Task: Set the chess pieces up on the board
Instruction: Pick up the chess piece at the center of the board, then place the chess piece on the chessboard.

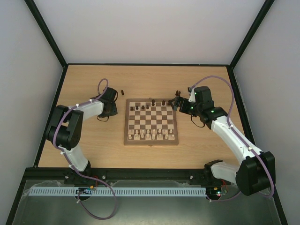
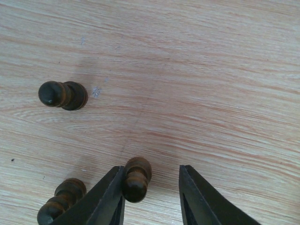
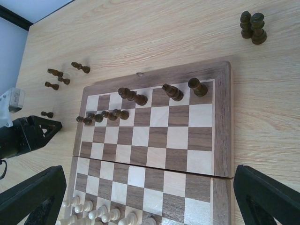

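The left claw (image 2: 151, 168) hangs part-open over the table (image 2: 211, 70), with a dark pawn (image 2: 136, 179) between its jaws touching one finger only; light, hard and rounded, it looks apt to roll, so pinch the stout base.

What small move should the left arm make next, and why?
Probably close the left gripper on the small dark brown wooden chess piece on the light wood table. The piece sits between the open jaws, against one finger with a gap to the other, so it looks framed but not gripped.
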You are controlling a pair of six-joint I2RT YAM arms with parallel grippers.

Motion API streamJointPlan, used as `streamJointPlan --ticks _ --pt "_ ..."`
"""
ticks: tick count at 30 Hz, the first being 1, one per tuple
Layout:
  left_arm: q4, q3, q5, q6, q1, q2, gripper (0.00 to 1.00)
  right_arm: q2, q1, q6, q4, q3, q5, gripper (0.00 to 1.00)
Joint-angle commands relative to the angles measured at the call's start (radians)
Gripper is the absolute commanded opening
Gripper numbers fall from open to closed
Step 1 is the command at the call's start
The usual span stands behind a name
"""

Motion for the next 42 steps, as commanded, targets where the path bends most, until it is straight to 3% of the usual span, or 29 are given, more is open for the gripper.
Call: streamJointPlan --ticks 1,11,16,23,31,42 --pt "-0.003 -0.003 -0.002 -0.003 0.008 -0.019 0.31 0.006 -0.005 0.001 0.008 -0.016 -0.011 0.99" --pt "-0.022 0.018 -0.029 0.004 -0.01 -0.013 0.1 0.009 -0.004 0.001 0.009 -0.016 -0.016 0.99" --pt "-0.083 0.074 -0.08 0.007 -0.052 -0.034 0.04 0.007 -0.004 0.001 0.008 -0.015 -0.012 0.99" --pt "-0.221 0.263 -0.059 0.03 -0.199 -0.068 0.03 -0.017 -0.005 0.001 -0.003 -0.011 0.032 0.99" --pt "-0.349 0.571 0.008 0.072 -0.405 0.06 0.04 -0.141 -0.01 0.011 -0.044 -0.016 0.255 0.99" --pt "-0.325 0.64 0.04 0.046 -0.531 0.212 0.04 -0.162 -0.028 0.02 -0.045 -0.021 0.256 0.99"
